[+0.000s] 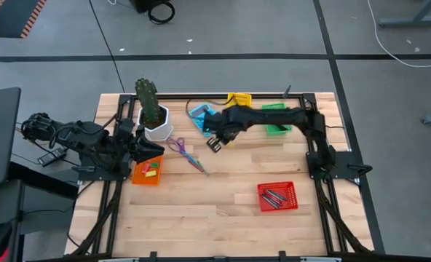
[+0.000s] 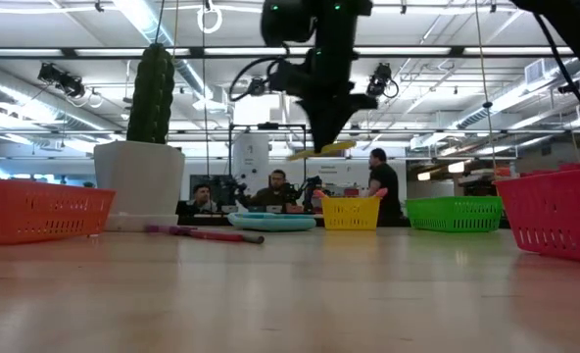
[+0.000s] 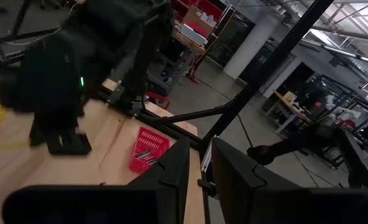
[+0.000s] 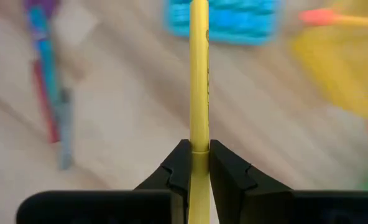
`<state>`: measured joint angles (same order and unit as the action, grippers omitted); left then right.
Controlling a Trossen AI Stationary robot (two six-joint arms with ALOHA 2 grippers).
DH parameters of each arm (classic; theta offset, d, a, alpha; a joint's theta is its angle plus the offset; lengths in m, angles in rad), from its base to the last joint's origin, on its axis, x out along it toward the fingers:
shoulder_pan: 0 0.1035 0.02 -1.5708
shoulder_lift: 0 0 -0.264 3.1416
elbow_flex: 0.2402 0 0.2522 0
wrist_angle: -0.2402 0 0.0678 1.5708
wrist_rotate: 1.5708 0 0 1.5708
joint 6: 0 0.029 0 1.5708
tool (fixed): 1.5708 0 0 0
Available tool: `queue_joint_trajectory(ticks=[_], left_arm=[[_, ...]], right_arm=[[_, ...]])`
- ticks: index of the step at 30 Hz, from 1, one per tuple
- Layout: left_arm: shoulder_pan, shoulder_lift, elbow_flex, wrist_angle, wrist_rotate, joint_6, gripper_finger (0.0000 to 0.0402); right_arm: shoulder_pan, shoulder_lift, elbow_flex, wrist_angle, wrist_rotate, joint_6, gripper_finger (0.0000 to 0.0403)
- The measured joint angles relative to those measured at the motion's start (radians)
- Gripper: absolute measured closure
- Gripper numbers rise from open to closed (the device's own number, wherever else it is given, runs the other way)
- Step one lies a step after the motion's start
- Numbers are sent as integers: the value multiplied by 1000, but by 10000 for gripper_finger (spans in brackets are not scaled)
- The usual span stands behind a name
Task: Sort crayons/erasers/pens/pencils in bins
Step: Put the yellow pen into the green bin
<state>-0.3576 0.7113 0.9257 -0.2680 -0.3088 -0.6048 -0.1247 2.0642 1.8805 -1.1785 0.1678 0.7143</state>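
My right gripper (image 1: 214, 141) hangs over the table's middle, between the blue calculator (image 1: 200, 116) and the purple-handled scissors (image 1: 187, 155). It is shut on a yellow pencil (image 4: 199, 74), which also shows in the low view (image 2: 321, 149). My left gripper (image 1: 147, 149) waits above the orange bin (image 1: 147, 173) with its fingers close together and nothing between them. The yellow bin (image 1: 239, 98) and the green bin (image 1: 277, 121) stand at the far edge. The red bin (image 1: 277, 196), near right, holds dark pens. The erasers lie in the orange bin. My right gripper pinches the pencil's shaft (image 4: 199, 144) between its two fingers, which lie across the pencil. The fingers come from above, pointing down. The pencil is lifted clear of the table and lies almost level, one end slightly higher (image 2: 344, 145).
A white pot with a cactus (image 1: 156, 122) stands at the far left beside the orange bin. The scissors lie flat on the wood. Open wood lies in the near half of the table, left of the red bin. People sit in the room beyond the far edge (image 2: 275, 188).
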Motion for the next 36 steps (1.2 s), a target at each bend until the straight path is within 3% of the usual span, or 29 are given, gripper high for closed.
queue_joint_trajectory(ticks=[5, 12, 20, 26, 36], left_arm=[[0, 1, 0, -1, 0, 14, 327], [2, 2, 0, 0, -34, 14, 333], [2, 2, 0, -1, -73, -12, 335], [2, 2, 0, -1, -175, -12, 336], [2, 2, 0, 0, -262, -23, 335]], right_arm=[[-70, -75, -9, -136, 75, -42, 354], [-238, -171, -150, -248, 13, -133, 354], [-422, -373, -420, -180, 1, -178, 354], [-514, -486, -617, -116, -38, -280, 354], [-589, -479, -727, -21, -75, -450, 354]])
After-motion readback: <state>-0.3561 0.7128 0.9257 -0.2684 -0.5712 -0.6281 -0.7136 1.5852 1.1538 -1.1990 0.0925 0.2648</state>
